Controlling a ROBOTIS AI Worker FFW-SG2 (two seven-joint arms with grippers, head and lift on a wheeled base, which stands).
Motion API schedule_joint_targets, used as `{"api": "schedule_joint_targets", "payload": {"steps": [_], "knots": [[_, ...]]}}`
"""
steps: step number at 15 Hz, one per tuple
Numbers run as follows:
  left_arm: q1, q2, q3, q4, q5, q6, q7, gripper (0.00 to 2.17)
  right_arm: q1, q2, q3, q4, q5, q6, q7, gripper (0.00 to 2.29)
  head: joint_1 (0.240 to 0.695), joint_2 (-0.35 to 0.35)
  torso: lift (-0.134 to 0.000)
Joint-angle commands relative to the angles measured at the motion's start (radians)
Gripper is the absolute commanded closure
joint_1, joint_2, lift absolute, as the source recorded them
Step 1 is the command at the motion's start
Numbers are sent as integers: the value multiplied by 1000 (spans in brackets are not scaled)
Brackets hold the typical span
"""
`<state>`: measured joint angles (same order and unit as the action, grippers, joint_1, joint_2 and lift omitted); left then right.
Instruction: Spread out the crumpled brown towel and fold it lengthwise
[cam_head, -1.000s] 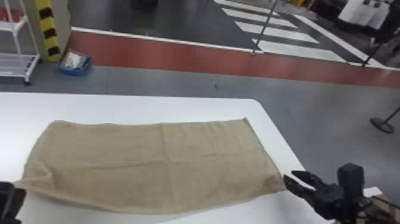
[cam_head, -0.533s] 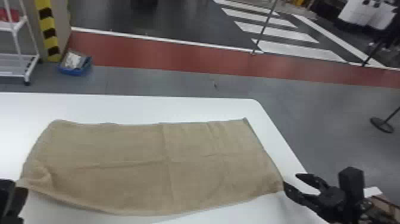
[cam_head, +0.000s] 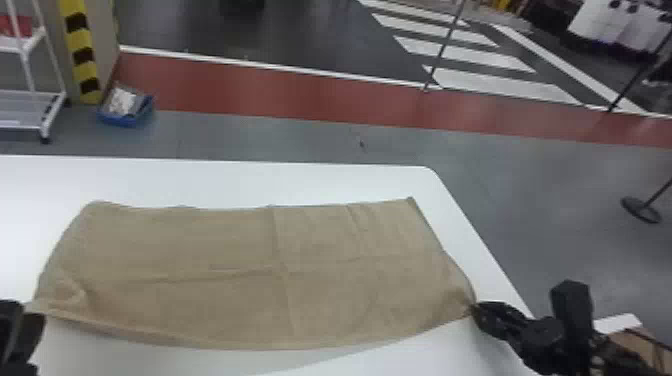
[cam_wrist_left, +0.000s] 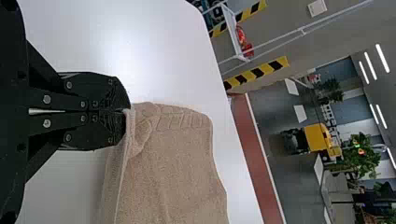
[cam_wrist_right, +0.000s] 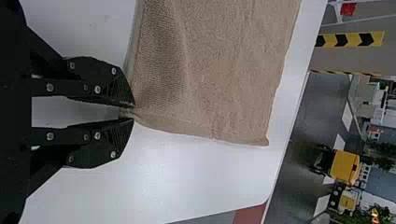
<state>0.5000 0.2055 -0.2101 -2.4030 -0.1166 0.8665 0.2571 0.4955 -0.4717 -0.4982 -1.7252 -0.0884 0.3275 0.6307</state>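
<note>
The brown towel (cam_head: 240, 270) lies spread as a wide rectangle on the white table, with shallow creases and a bunched near-left corner. At that corner, my left gripper (cam_head: 24, 316) is at the head view's left edge; in the left wrist view my left gripper (cam_wrist_left: 126, 111) is shut on the corner of the towel (cam_wrist_left: 173, 168). My right gripper (cam_head: 475, 308) is closing on the near-right corner, where the cloth gathers to a point. The right wrist view has my right gripper (cam_wrist_right: 132, 112) with its tips closing on a bit of the towel (cam_wrist_right: 210, 79).
The white table (cam_head: 310, 182) extends past the towel's far side, and its right edge slants close by the right arm. On the floor beyond are a blue bin (cam_head: 125, 112), a white shelf rack (cam_head: 30, 107) and a stand's round base (cam_head: 640, 210).
My right gripper has gone from open beside the near-right corner to closing on it. The left gripper and the towel's near-left corner have barely moved.
</note>
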Motion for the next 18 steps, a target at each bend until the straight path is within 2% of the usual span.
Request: {"api": "schedule_joint_targets", "payload": {"steps": [1,2,4,6,9,13,15,18], "knots": [[0,0,0,-1,2,1,1,1420,0,5,-8,-14,-10,-9,6,1507,695,-350,-124],[2,0,0,-1,2,1,2,1420,3,11,-16,-25,-24,-15,14,1511,695,-350,-124],[3,0,3,-4,2,1,4,1420,11,30,-37,-60,-36,-18,21,1656,695,-350,-124],[6,2,2,-16,0,-5,14,1420,34,36,-66,-109,-82,-15,29,1656,695,-350,-124],[11,3,-2,-38,-20,-11,34,1420,41,82,-141,-197,-142,25,110,1656,695,-350,-124],[37,3,-34,-91,-127,66,36,1420,15,91,-206,-228,-197,95,127,1656,695,-350,-124],[48,5,-31,-105,-127,69,36,1416,-29,93,-235,-214,-229,147,124,1656,695,-350,-124],[22,2,-25,-107,-127,78,34,1420,-121,94,-253,-195,-234,236,109,1656,695,-350,-124]]}}
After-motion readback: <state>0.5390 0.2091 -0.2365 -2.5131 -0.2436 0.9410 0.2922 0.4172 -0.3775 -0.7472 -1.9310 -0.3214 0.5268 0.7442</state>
